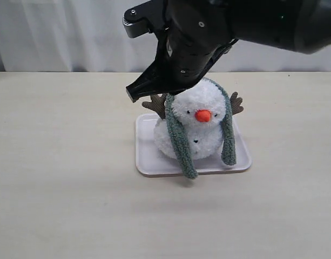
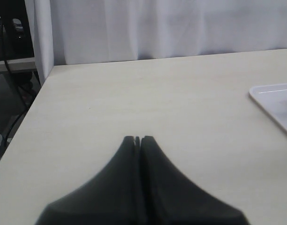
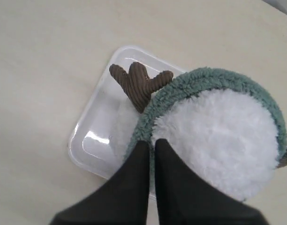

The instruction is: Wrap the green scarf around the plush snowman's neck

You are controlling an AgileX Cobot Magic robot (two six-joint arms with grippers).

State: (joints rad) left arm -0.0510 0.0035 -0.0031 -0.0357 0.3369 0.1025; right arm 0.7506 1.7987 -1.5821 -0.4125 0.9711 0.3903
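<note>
- exterior view: the plush snowman [image 1: 193,139] sits on a white tray [image 1: 149,157] mid-table [image 1: 62,178]. the green scarf [image 1: 178,141] lies over the top of its head, not round the neck [image 1: 200,132]. its long axis arches up and over, and both ends hang down the front, one either side of the orange nose. the right claw [image 1: 134,93] reaches in from above, across to the strand on the left of this view. the left arm is out of sight here.
- left wrist view: the left claw [image 2: 137,139] is pressed together with nothing in it, over bare table [image 2: 134,89]. only a corner of the tray [image 2: 274,101] shows, well apart from it.
- right wrist view: the right claw [image 3: 151,144] is pressed together, its tips right on the scarf [image 3: 204,78] where that strand drops beside the head of the snowman [image 3: 218,136], near a brown twig arm [image 3: 138,82]. it looks to be pinching the fleece.
- judgement: the right arm is far nearer. the strand it has must go down and across the front to the neck crease.
</note>
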